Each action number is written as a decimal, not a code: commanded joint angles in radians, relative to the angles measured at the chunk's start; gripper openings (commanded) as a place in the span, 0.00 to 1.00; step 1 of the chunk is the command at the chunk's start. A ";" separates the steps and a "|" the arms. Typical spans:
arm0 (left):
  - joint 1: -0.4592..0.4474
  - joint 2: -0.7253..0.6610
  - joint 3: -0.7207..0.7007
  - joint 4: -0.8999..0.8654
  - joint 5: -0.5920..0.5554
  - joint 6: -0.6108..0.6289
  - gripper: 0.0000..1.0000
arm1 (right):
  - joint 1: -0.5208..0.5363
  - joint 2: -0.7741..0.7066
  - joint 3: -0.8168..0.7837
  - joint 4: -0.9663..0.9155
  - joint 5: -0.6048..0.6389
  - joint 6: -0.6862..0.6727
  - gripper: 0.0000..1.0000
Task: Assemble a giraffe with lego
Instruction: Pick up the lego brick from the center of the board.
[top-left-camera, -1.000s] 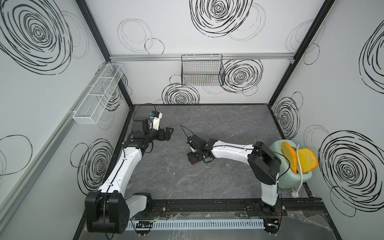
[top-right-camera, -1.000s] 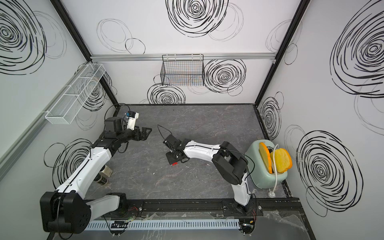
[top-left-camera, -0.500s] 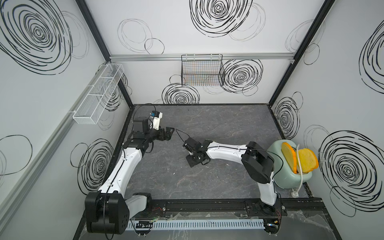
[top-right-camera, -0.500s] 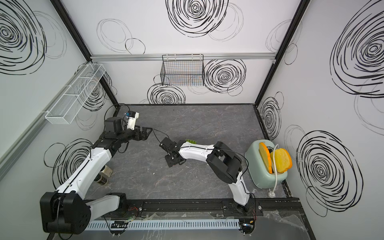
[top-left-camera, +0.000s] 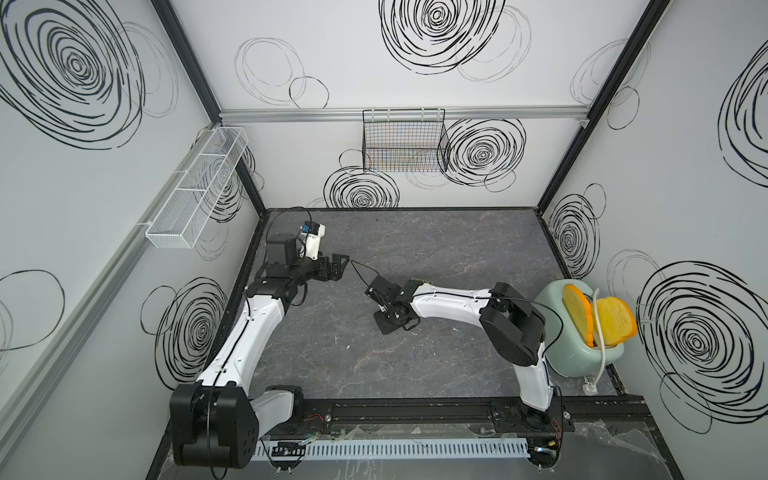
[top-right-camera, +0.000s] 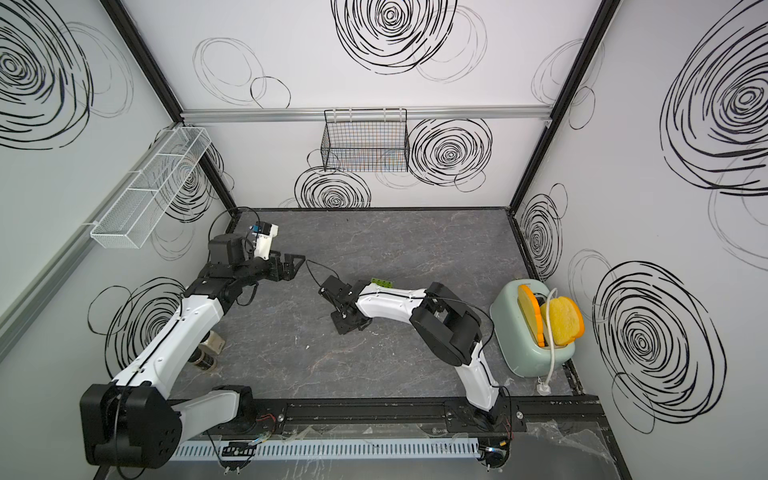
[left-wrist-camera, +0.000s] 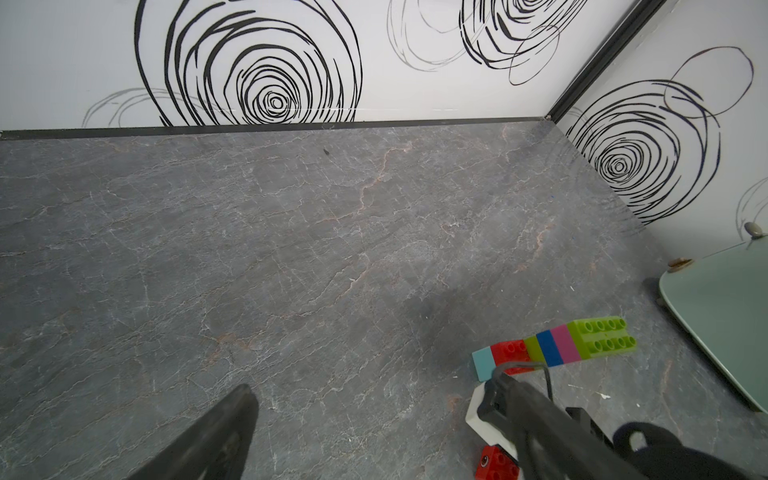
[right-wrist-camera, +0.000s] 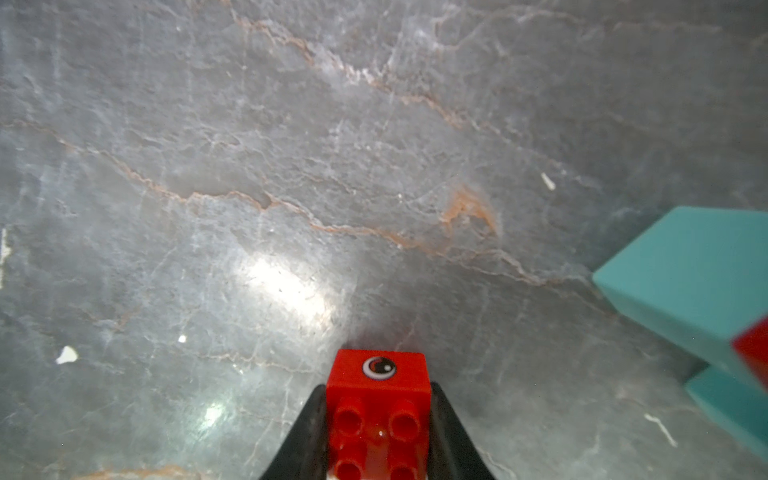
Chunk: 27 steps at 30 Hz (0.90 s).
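The part-built giraffe (left-wrist-camera: 552, 349) lies on its side on the grey table: light-blue leg, red body, lime, blue and pink neck, lime head brick. In both top views only its lime brick (top-left-camera: 422, 282) (top-right-camera: 382, 283) shows behind the right arm. My right gripper (right-wrist-camera: 378, 419) (top-left-camera: 388, 322) (top-right-camera: 347, 322) is low over the table, shut on a red lego brick (right-wrist-camera: 378, 407) (left-wrist-camera: 494, 463) with a printed eye. The light-blue leg (right-wrist-camera: 698, 282) lies off to its side. My left gripper (left-wrist-camera: 374, 415) (top-left-camera: 338, 266) (top-right-camera: 293, 264) hovers open and empty near the left wall.
A mint-green toaster (top-left-camera: 582, 353) with orange and yellow slices stands at the right wall. A black wire basket (top-left-camera: 403, 141) hangs on the back wall and a white mesh shelf (top-left-camera: 195, 191) on the left wall. A small jar (top-right-camera: 208, 353) sits beside the left arm.
The right gripper's jaws have closed in on the red eye brick, and the right arm's elbow has swung left. The left arm has stayed put.
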 joint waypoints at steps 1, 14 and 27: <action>-0.001 -0.012 -0.010 0.037 0.012 0.008 0.98 | 0.006 -0.017 0.027 -0.052 0.020 0.009 0.27; -0.086 0.064 0.042 -0.011 0.019 0.108 0.98 | -0.017 -0.194 0.178 -0.178 0.137 0.225 0.01; -0.136 0.114 0.072 -0.031 0.018 0.093 0.98 | -0.077 0.088 0.684 -0.786 0.399 0.676 0.00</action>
